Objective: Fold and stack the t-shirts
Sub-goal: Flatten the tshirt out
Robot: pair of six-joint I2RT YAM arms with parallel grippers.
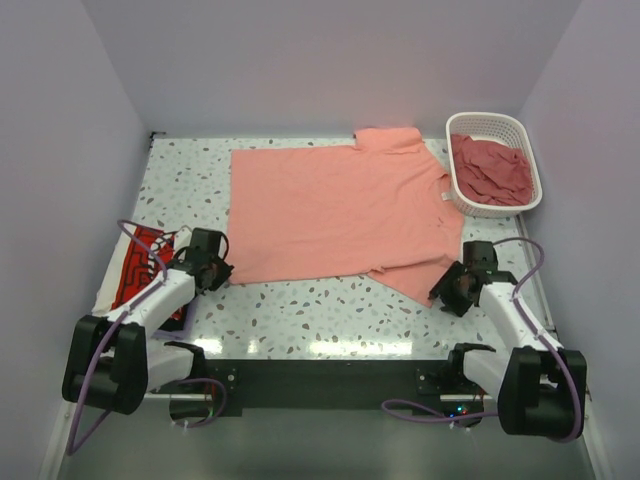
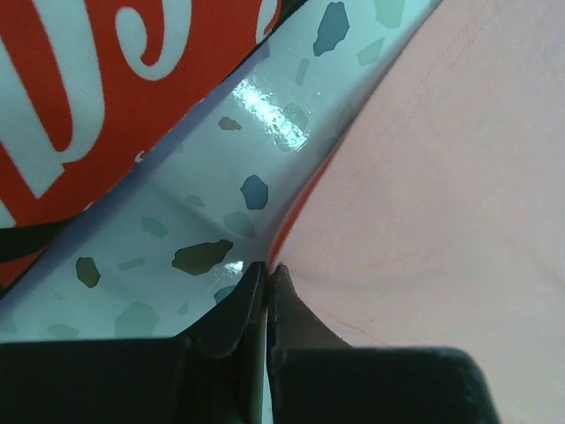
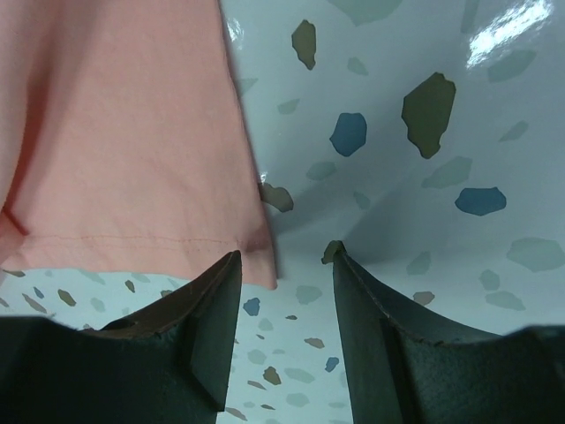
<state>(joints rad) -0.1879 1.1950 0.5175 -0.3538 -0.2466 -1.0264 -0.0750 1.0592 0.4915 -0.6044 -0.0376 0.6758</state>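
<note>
Your left gripper (image 2: 265, 276) lower left, jaws pressed together at the salmon t-shirt (image 1: 340, 210) edge, cloth caught or not unclear, your right gripper (image 3: 282, 256) lower right, jaws apart, empty, glossy speckled table (image 1: 320, 315), soft shirt flat at centre, white slatted basket (image 1: 497, 122) upper right, plain lilac walls (image 1: 320, 60).

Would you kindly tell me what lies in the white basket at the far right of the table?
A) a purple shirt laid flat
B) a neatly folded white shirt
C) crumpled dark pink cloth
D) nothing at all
C: in the top view the basket holds a heap of crumpled dark pink cloth, bunched up rather than folded.
</note>
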